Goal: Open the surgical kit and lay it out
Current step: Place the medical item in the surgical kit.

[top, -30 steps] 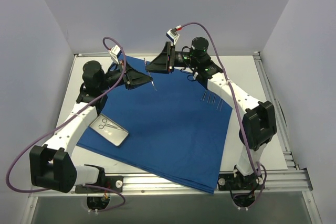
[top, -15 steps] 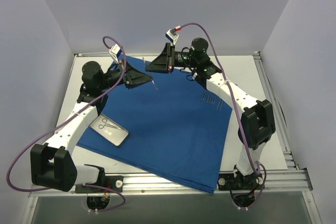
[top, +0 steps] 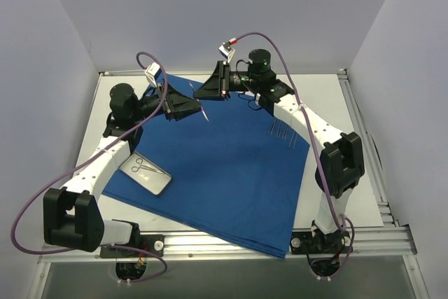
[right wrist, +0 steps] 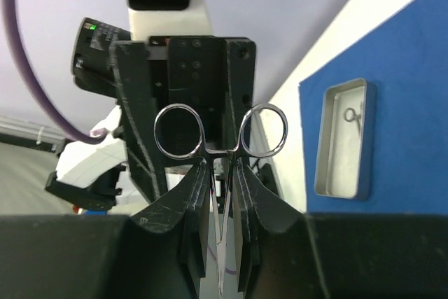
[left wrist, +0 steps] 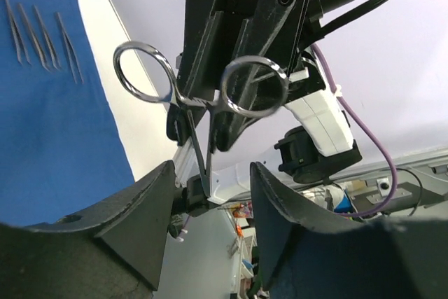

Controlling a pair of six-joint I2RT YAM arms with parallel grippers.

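Note:
The royal-blue drape (top: 231,166) lies spread on the table. The metal tray (top: 159,181) sits on its left part with one scissor-like instrument (top: 143,167) in it. Several thin instruments (top: 281,132) lie in a row at the drape's right. My right gripper (top: 201,91) is shut on a pair of silver scissors (right wrist: 220,131), rings pointing toward the table's far side. My left gripper (top: 199,110) is open, its fingers (left wrist: 154,194) apart; the scissors (left wrist: 203,89) hang in the air just in front of them. Both grippers are raised over the drape's far edge.
White tabletop (top: 325,96) borders the drape. An aluminium rail (top: 231,243) runs along the near edge, and grey walls close in the back and sides. The tray (right wrist: 329,173) also shows in the right wrist view, and the instrument row (left wrist: 42,40) in the left wrist view.
The right wrist has turned and shifted slightly left, and its gripper has closed on the scissors. The left arm has barely moved.

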